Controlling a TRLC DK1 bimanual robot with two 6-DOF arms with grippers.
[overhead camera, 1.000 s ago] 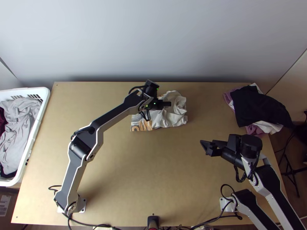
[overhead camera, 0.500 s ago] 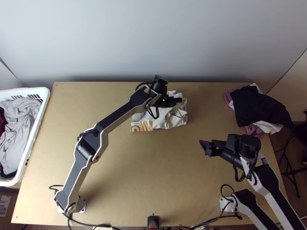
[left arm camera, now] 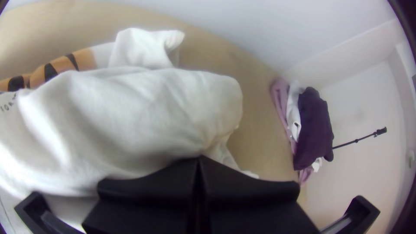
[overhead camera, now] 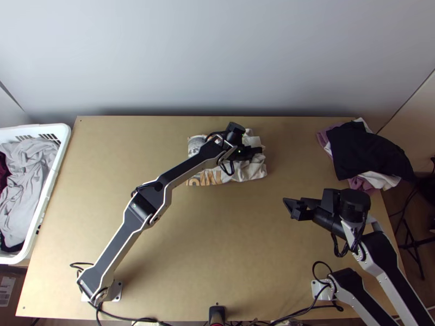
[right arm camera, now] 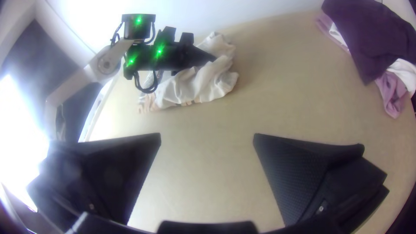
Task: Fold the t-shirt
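Observation:
The white t-shirt, with a grey and orange print, lies bunched on its right side near the table's far edge. Over that bunched part is my left gripper. In the left wrist view the same gripper has its fingers together, tips against the white fabric of the shirt; no cloth can be made out between them. My right gripper hangs apart from the shirt, over the table's right half. From its own wrist, the right gripper is wide open and holds nothing.
A pile of dark, purple and white clothes lies at the table's far right corner. At the left edge stands a white basket with grey clothes. Bare wooden table stretches nearer than the shirt.
Over the shirt, my left gripper has moved to the right, ending slightly nearer the table's front than half a second ago. The shirt has shifted only slightly. My right gripper has hardly moved.

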